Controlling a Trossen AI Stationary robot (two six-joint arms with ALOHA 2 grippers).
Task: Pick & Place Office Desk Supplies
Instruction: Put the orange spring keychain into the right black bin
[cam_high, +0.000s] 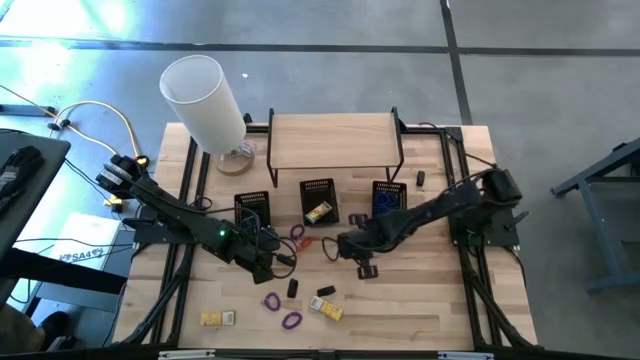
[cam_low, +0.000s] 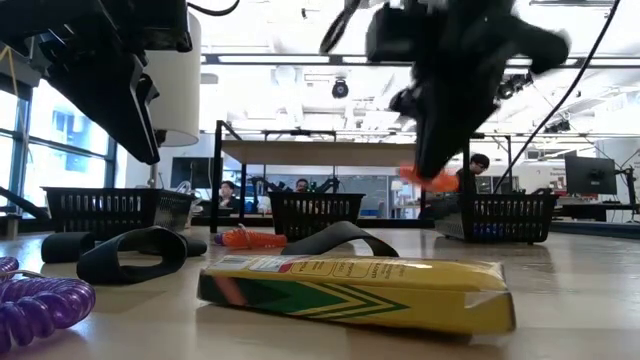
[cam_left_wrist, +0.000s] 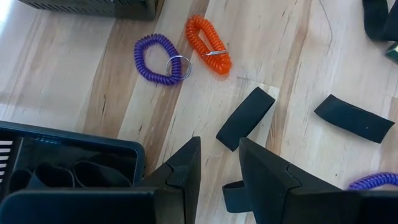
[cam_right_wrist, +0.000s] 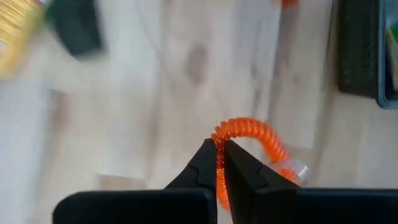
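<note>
- High view: the right gripper is hanging over the middle of the table, just in front of three black baskets. The centre basket is already holding a yellow box and the right one something blue, while purple coils, black pieces and yellow boxes are lying loose on the near half (so most sorting is left, judging by this). The left gripper is waiting beside the left basket.
- Low view: an orange coil is dangling off the table under a dark arm, and a second orange coil is lying on the wood behind a yellow box.
- Left wrist view: its fingers are standing slightly parted, gripping nothing, above a black piece, with a purple coil and an orange one beyond.
- Right wrist view: its fingers are pinching the orange coil shut between them.
</note>
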